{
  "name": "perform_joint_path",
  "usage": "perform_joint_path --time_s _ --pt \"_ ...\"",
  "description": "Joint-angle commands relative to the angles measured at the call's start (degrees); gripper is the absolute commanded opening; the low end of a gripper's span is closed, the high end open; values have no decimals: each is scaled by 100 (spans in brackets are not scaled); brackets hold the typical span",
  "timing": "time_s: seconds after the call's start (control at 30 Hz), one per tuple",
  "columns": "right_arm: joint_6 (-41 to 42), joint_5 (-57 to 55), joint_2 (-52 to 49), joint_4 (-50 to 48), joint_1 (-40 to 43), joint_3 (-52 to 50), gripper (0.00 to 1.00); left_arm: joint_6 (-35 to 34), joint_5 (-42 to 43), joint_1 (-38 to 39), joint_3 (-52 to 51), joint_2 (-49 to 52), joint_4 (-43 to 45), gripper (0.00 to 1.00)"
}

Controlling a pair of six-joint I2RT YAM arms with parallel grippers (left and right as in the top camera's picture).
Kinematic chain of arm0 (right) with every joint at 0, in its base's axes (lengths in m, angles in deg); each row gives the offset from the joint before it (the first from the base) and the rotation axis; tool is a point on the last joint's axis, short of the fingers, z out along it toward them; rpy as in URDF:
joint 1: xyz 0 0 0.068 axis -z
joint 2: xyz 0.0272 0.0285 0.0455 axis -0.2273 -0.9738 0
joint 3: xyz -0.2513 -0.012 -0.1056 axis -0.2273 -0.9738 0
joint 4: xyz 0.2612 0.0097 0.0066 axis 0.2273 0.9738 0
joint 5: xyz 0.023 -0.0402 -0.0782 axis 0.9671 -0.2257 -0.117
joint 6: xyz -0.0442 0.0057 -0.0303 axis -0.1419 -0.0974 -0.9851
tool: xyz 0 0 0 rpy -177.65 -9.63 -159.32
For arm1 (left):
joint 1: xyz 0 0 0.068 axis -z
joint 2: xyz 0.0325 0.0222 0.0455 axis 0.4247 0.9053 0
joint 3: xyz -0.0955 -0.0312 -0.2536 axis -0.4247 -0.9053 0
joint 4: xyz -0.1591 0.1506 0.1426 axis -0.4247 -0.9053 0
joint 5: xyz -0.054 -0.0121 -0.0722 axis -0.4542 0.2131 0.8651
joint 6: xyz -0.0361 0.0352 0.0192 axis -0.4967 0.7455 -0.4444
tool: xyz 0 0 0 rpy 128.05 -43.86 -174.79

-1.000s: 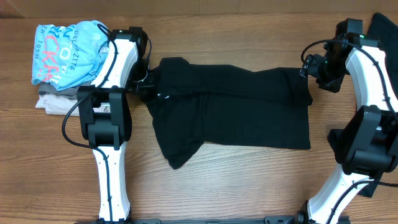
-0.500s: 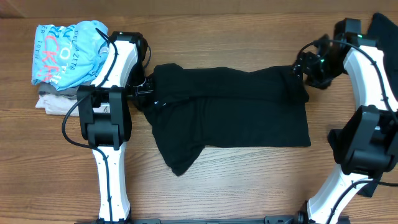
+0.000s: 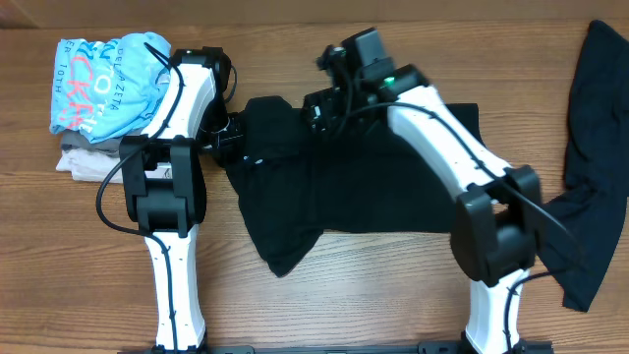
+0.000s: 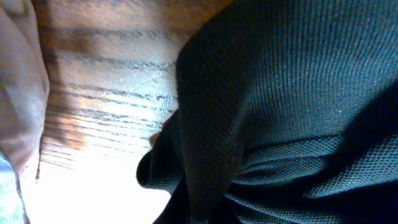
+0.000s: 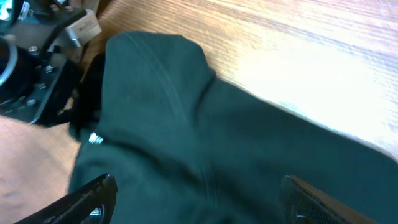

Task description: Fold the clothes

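Light-blue shirt (image 3: pixel 103 84), red and white lettering, crumpled atop pile at table's far-left corner. Grey and beige folded garments (image 3: pixel 81 157) beneath it. Wooden table (image 3: pixel 373 285), visible grain.

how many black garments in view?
2. The spread black garment lies in the middle of the table; the other black garment runs along its right edge, partly cut off by the frame. Hidden ones can't be ruled out.

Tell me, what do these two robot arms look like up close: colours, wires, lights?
Both the left arm and right arm have smooth white shells between chunky black joints. A thin black cable loops outside the left arm's joints. A small green light glows on the right arm's black wrist. The right gripper has black fingers.
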Motion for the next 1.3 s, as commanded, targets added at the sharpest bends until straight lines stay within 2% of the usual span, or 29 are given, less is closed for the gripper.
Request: perform_joint_path --time_s 0.0,0.23,0.37,0.47,0.5,0.53,0.57,0.73,1.1,1.2,1.27 --pt "-177 -417 -339 -369 -111 105 86 -101 177 -42 -52 -74 203 4" --pt "-374 348 -938 -1287 -227 105 84 -98 210 -42 -52 -74 251 4" --pt "-310 483 -1169 -1563 -354 105 73 -98 210 -42 -52 -74 251 4" --pt "33 446 -1209 -1738 -372 105 35 -98 205 -52 -52 -74 275 4" --pt "129 426 -1209 -1792 -372 105 25 -98 208 -55 -52 -74 275 4" --pt "332 284 -1209 -1867 -372 105 11 -98 205 -74 -52 -74 275 4" --pt "435 177 -1209 -1873 -372 105 4 -101 205 -94 -52 -74 275 4" --pt "748 -96 -1209 -1628 -225 105 4 -101 210 -258 -50 -74 188 4" --pt "892 -94 -1209 -1139 271 105 4 122 -101 -654 -50 -74 -667 4" --pt "907 -98 -1209 -1086 337 105 4 133 -35 -774 -50 -74 -798 4" --pt "1056 -103 -1209 -1060 404 105 4 485 372 -820 -50 -103 -866 4"
